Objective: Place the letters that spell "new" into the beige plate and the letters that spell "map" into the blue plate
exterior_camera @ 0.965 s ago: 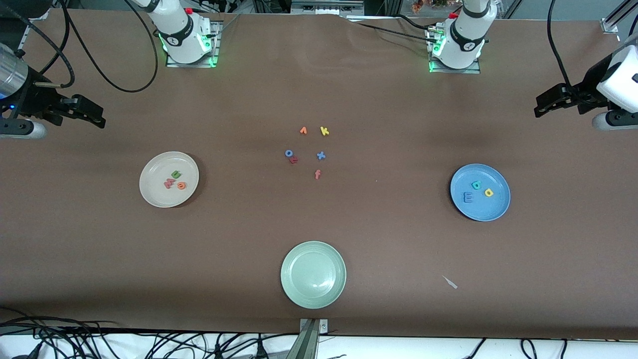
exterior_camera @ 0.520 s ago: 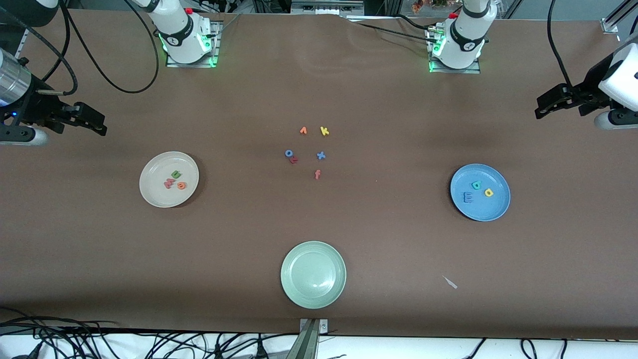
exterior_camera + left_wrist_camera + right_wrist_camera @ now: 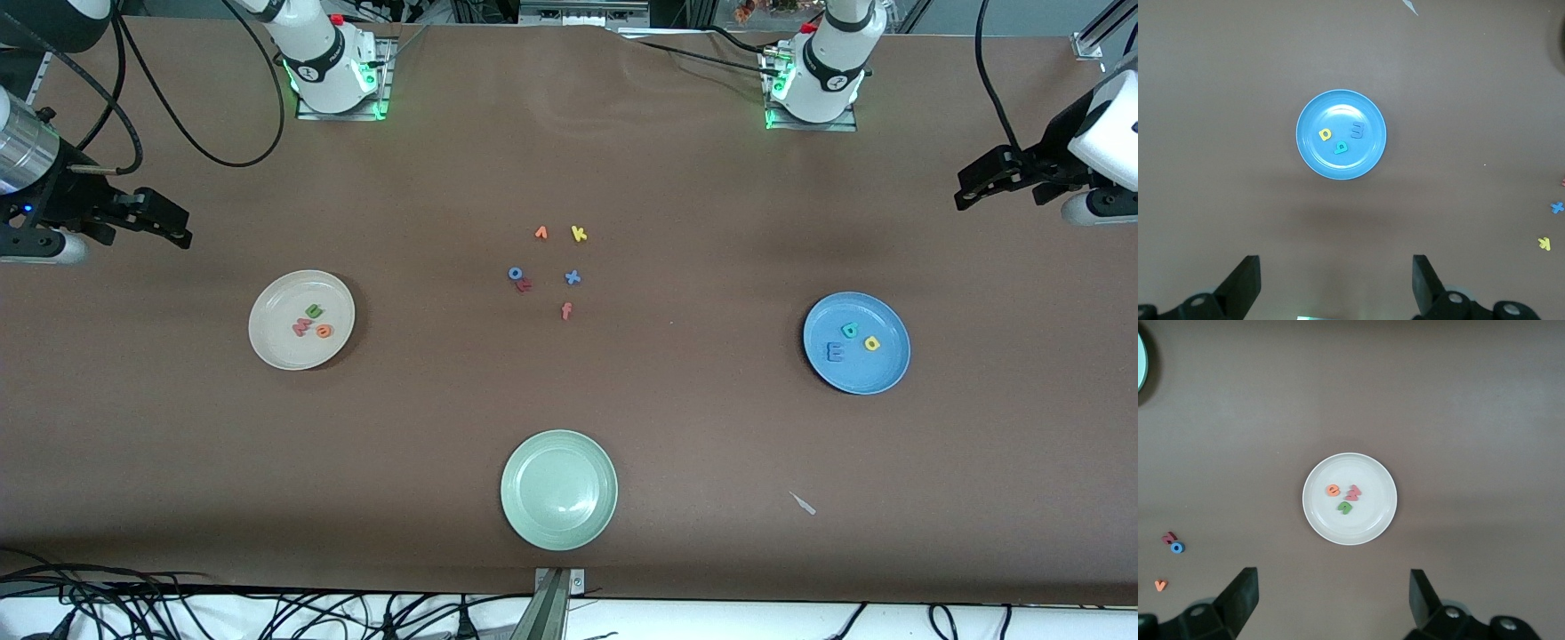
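Front view: confirm both sets before you stop. Green n [image 3: 314, 311], orange e [image 3: 324, 332] and pinkish-red w [image 3: 302, 328] lie in the beige plate [image 3: 271, 351]; blue m [image 3: 834, 352], yellow a [image 3: 872, 343] and teal-green p [image 3: 850, 331] lie in the blue plate [image 3: 876, 378]. Left gripper [image 3: 965, 194] and right gripper [image 3: 180, 229] hover wide and empty; hold them clear.

"new" letters [image 3: 311, 324] in beige plate [image 3: 271, 351] — "map" letters [image 3: 852, 341] in blue plate [image 3: 876, 378]

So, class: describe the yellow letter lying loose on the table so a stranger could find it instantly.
Start at the loose cluster of letters mid-table, between the beige plate and blue plate. The yellow k sits beside the orange v, farthest from the camera; it is the cluster's only yellow piece.
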Available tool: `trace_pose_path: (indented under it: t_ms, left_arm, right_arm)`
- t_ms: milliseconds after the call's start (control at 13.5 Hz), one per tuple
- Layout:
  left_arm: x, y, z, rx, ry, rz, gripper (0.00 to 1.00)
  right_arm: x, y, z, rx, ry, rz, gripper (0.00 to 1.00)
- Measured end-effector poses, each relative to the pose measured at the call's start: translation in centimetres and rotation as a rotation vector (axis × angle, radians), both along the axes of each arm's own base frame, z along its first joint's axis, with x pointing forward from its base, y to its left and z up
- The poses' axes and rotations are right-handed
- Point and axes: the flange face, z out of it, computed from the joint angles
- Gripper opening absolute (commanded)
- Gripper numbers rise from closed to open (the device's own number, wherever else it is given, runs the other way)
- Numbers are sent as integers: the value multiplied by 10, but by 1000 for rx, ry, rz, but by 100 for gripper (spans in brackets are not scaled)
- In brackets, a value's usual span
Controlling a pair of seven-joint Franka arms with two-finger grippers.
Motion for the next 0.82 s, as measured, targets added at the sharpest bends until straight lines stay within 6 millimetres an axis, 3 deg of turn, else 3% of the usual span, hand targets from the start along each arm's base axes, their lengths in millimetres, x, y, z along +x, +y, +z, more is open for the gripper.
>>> trace_pose_path:
  t_ms: [817]
  left_arm:
    - [0,1,-1,0,0,2,100]
  right_arm:
    - [1,-3,1,0,-10,-6,100]
